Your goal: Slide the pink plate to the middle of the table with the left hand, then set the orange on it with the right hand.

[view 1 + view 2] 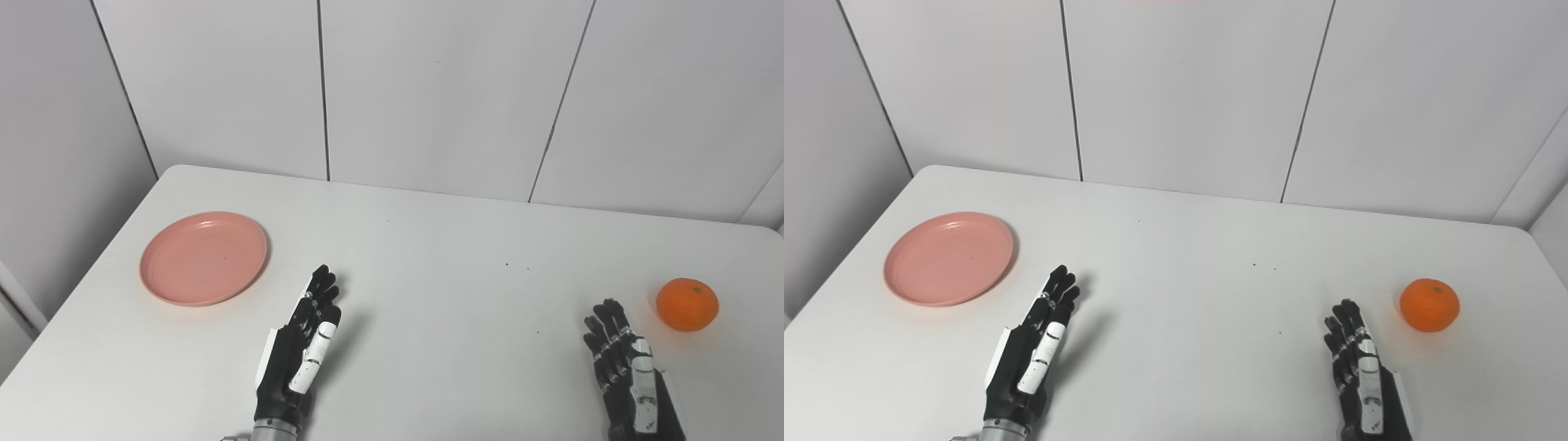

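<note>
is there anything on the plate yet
No, the plate is bare. The orange sits apart on the table. What lies under the plate is hidden.

- White tabletop [429, 257] with rounded far corners, a few small dark specks [506, 264] on it.
- Pale panelled wall [441, 92] behind, dark vertical seams.

Pink plate [204, 258]: round, shallow, raised rim, nothing on it, lying flat and right way up on the white worktop [429, 294], near the left edge and toward the far left corner. Orange [687, 304]: whole, unpeeled, small dark stem mark facing up, resting near the right edge. The two lie well apart.
</note>
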{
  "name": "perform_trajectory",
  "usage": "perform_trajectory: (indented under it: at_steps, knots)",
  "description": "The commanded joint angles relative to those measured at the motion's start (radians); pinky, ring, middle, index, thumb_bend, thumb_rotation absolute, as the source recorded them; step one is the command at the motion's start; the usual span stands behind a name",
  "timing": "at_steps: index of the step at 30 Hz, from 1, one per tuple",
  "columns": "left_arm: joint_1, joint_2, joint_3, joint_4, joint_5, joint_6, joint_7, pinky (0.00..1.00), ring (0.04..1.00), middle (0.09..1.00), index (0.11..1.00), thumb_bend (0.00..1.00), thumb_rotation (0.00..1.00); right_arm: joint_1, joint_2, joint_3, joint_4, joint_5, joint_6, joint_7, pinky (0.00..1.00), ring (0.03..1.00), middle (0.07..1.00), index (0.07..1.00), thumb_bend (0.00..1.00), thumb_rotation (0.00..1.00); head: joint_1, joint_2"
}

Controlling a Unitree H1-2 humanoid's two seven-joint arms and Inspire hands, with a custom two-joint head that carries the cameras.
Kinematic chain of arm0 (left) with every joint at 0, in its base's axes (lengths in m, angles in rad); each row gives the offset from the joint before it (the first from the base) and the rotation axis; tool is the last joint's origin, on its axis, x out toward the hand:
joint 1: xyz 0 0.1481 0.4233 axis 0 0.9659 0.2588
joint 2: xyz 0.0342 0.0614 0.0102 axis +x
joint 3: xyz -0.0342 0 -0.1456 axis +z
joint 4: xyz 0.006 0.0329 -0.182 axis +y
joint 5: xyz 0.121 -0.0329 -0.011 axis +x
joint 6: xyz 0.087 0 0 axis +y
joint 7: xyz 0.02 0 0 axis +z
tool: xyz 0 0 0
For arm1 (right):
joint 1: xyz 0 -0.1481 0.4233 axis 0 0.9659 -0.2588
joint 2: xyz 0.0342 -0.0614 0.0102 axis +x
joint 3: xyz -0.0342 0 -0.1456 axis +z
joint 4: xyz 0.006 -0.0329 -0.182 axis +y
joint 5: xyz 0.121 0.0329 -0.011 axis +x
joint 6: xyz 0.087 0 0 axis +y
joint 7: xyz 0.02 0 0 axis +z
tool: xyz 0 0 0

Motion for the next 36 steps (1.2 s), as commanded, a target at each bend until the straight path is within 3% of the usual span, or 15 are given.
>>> perform_trajectory:
  at_steps: [1,17,24,32,36]
  knots:
    - [0.149,-0.014,-0.007,0.108,0.003,-0.037,0.007,0.97,0.941,0.951,0.916,0.56,0.71,0.06,-0.018,-0.02,0.145,0.006,-0.063,0.029,1.0,0.959,0.955,0.945,0.76,0.92,0.002,-0.004]
    - [0.149,-0.009,-0.007,0.101,0.004,-0.037,0.007,0.97,0.937,0.948,0.917,0.56,0.71,0.064,-0.017,-0.017,0.134,0.0,-0.062,0.033,1.0,0.953,0.957,0.951,0.76,0.93,0.007,0.01]
    - [0.147,0.001,0.007,0.085,-0.013,-0.032,0.003,0.96,0.93,0.945,0.91,0.56,0.71,0.068,-0.009,-0.012,0.107,-0.001,-0.018,0.019,1.0,0.953,0.96,0.949,0.75,0.94,0.017,0.009]
    - [0.114,0.004,0.024,-0.007,-0.075,0.039,-0.005,0.98,0.938,0.949,0.919,0.7,0.77,0.083,-0.009,-0.008,0.081,-0.001,-0.017,0.019,1.0,0.954,0.956,0.947,0.76,0.95,0.01,0.013]
    - [0.077,0.007,0.036,-0.075,-0.127,0.145,-0.002,0.99,0.945,0.947,0.918,0.75,0.76,0.087,-0.008,-0.008,0.072,0.0,-0.012,0.016,1.0,0.949,0.954,0.945,0.77,0.94,0.011,0.013]
